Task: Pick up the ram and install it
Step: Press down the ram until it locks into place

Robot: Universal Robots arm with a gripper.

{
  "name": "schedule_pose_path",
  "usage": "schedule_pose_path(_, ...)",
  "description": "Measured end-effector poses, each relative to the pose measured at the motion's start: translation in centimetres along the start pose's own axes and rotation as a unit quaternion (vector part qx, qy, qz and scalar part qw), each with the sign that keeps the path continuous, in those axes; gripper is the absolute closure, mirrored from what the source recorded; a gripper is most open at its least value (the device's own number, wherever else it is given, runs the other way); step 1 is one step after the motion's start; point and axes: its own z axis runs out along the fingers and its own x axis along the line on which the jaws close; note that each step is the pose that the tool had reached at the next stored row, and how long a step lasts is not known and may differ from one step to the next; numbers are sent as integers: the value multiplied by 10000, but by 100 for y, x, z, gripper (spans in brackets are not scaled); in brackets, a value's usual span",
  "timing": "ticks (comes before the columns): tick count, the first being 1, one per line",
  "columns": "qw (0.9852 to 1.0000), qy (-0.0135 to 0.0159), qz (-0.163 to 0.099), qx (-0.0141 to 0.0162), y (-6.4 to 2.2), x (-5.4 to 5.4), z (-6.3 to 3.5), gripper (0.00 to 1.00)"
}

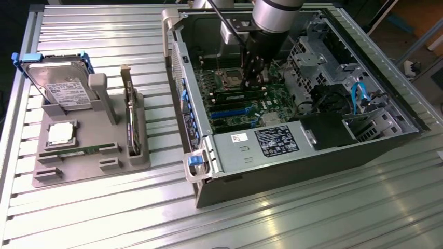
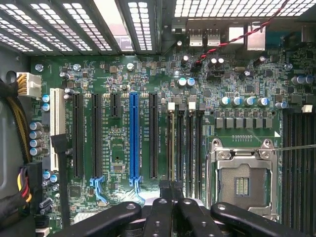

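The gripper (image 1: 254, 78) (image 2: 172, 202) is closed and holds nothing that can be seen. In the wrist view its black fingers (image 2: 158, 212) press side against side. It hangs low inside the open case (image 1: 277, 181), tip down, just over the board (image 2: 113, 163). Below the tip run four dark memory slots (image 1: 235, 96) (image 2: 185, 148), side by side. The fingertips sit over the near end of these slots, though whether they touch one is hard to tell from either view. Beside the slots on one flank is the empty processor socket (image 1: 232, 78) (image 2: 242, 182) in its metal frame. On the other flank is a long blue slot (image 1: 229, 112) (image 2: 133, 138) among black ones.

A ram stick stands in a memory slot in the case. What looks like another is a thin green strip lying flat in a groove of the grey tray (image 1: 90, 166), well apart from the gripper, on the exterior view's left. The same tray holds a drive (image 1: 59, 85) leaning upright at its far end. A square silver chip (image 1: 61, 134) sits just behind the strip. A card (image 1: 130, 119) stands on edge along the side nearest the case. Tray and case both rest on a ribbed metal table (image 1: 312, 218).
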Motion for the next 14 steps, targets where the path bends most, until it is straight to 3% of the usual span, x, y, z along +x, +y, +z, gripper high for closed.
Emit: schedule_pose_path(14, 10000, 0, 0, 0, -1, -1, 47, 89)
